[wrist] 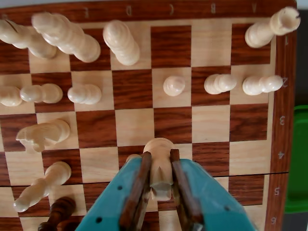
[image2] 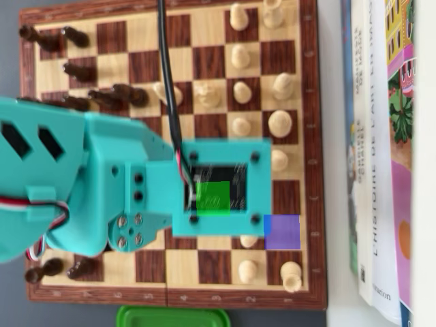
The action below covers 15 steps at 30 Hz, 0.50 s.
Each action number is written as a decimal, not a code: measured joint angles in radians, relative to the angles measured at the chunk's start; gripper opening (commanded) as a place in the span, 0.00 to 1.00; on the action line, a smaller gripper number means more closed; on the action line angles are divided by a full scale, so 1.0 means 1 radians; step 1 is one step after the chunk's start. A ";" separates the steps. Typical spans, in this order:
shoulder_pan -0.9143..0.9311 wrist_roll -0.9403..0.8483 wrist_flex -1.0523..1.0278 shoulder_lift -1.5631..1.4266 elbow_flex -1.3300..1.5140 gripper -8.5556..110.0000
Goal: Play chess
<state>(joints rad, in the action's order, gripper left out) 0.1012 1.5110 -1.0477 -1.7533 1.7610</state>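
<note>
A wooden chessboard point(wrist: 171, 45) fills the wrist view. My teal gripper point(wrist: 160, 154) rises from the bottom edge, its brown-padded fingers point(wrist: 142, 180) shut on a white piece point(wrist: 159, 145) over the board's middle ranks. Ahead lie white pawns point(wrist: 173, 85), a white rook point(wrist: 272, 27) at the far right corner and tall white pieces point(wrist: 121, 42) on the back rank. At the left are a white knight point(wrist: 42, 135) and a white bishop point(wrist: 41, 185). In the overhead view the teal arm point(image2: 102, 184) covers the middle of the board point(image2: 214, 266) and hides the gripper and the held piece.
Dark pieces point(image2: 78, 68) stand along the board's left side in the overhead view, and one dark piece point(wrist: 57, 214) shows at the wrist view's lower left. A green container point(image2: 170, 317) sits past the board's bottom edge. Books point(image2: 381, 136) lie along the right.
</note>
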 measured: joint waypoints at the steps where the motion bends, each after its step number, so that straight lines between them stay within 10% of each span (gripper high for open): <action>1: -0.003 0.000 0.014 0.000 0.020 0.10; 15: 0.018 0.000 0.086 0.051 0.084 0.10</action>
<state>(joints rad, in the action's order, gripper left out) 0.1197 1.5110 -0.9618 -1.7027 1.8454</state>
